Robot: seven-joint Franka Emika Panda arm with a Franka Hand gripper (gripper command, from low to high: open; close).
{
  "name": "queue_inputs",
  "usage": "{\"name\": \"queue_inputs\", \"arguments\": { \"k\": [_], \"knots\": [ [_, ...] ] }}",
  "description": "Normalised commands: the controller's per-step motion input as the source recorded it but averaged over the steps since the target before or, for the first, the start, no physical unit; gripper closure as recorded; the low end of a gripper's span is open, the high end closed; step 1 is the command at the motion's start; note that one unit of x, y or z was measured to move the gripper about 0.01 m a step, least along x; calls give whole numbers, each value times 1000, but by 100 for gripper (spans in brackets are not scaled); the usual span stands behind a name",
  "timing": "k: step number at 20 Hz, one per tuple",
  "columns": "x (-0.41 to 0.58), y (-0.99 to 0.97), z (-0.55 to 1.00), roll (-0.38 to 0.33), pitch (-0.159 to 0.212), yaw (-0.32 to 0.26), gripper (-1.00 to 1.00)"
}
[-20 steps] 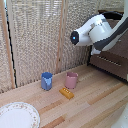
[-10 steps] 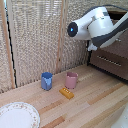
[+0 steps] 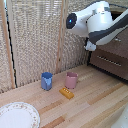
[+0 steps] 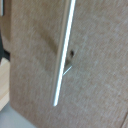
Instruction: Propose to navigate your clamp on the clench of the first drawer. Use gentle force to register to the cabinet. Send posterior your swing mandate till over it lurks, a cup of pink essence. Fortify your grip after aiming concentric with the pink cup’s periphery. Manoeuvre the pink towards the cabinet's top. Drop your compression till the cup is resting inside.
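The pink cup [image 3: 71, 80] stands upright on the wooden table, beside a blue cup [image 3: 46, 81] and behind a yellow block [image 3: 66, 93]. The white arm [image 3: 100, 22] reaches across to the dark brown cabinet [image 3: 119, 47] at the exterior view's right. Its gripper end [image 3: 90, 47] sits close to the upper drawer front, and the fingers are hidden by the arm. The wrist view is filled by a brown drawer front [image 4: 95, 75] with a slim silver bar handle [image 4: 62, 57] seen from very near. No fingers show there. The lower drawer's handle [image 3: 107, 61] shows below the arm.
A patterned white plate [image 3: 17, 116] lies at the table's near corner on the exterior view's left. A woven blind wall [image 3: 35, 40] backs the table behind the cups.
The arm's elbow joint has risen while its end stays by the cabinet front. The cups, block and plate have not moved.
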Motion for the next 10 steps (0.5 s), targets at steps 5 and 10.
{"name": "queue_inputs", "arguments": {
  "k": [5,10],
  "knots": [
    [0,112,198,266,6,-284,-100],
    [0,164,197,238,-28,-285,-100]
  ]
}}
